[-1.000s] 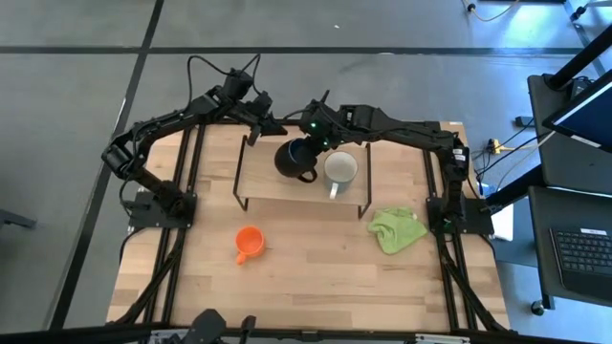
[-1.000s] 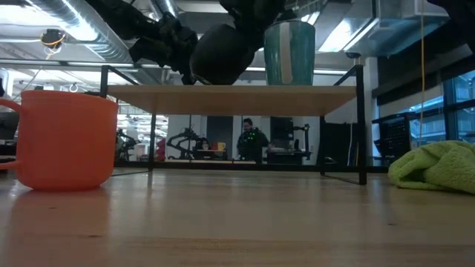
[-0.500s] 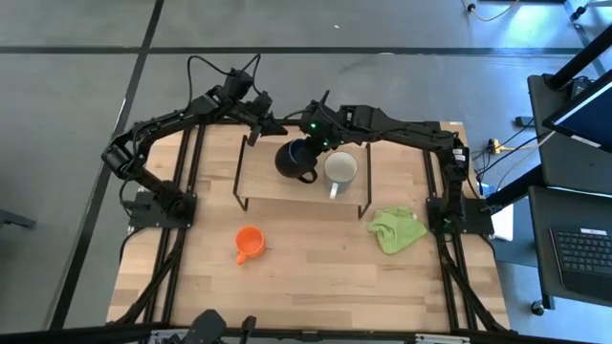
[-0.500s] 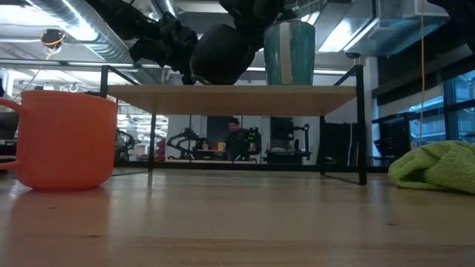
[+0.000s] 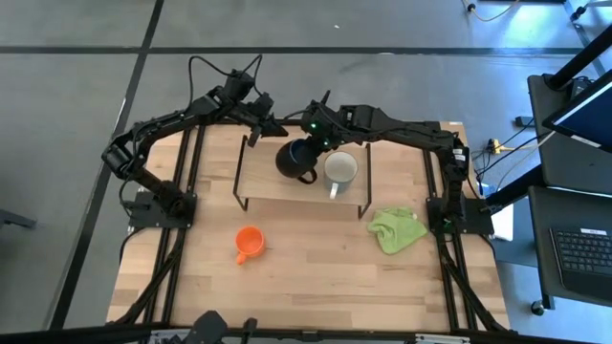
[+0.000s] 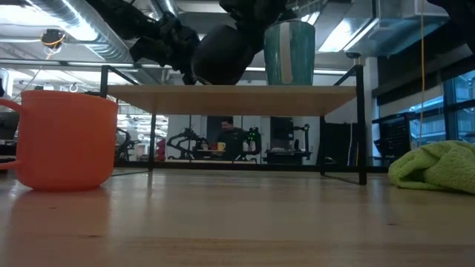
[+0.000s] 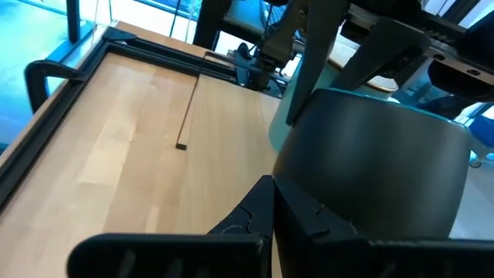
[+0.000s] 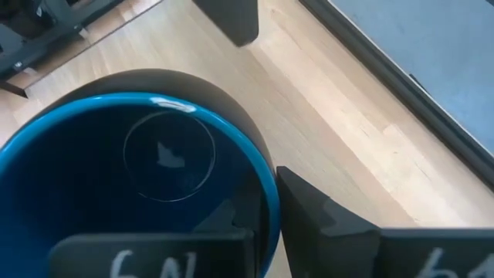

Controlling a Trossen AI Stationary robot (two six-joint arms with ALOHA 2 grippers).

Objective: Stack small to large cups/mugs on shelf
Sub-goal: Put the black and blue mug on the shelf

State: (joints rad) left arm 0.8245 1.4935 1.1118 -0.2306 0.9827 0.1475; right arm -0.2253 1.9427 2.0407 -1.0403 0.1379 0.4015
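Three mugs: orange [image 5: 249, 241], blue [image 5: 295, 159], white [image 5: 340, 169]; one cloth [image 5: 399, 230].

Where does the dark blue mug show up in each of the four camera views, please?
High view: dark blue mug held above the shelf, left of the white mug.
Low view: tilted above the shelf board, upper centre, beside the white mug.
Left wrist view: large dark body at right.
Right wrist view: blue inside, lower left.
Shared landmark in all but the right wrist view: the white mug.
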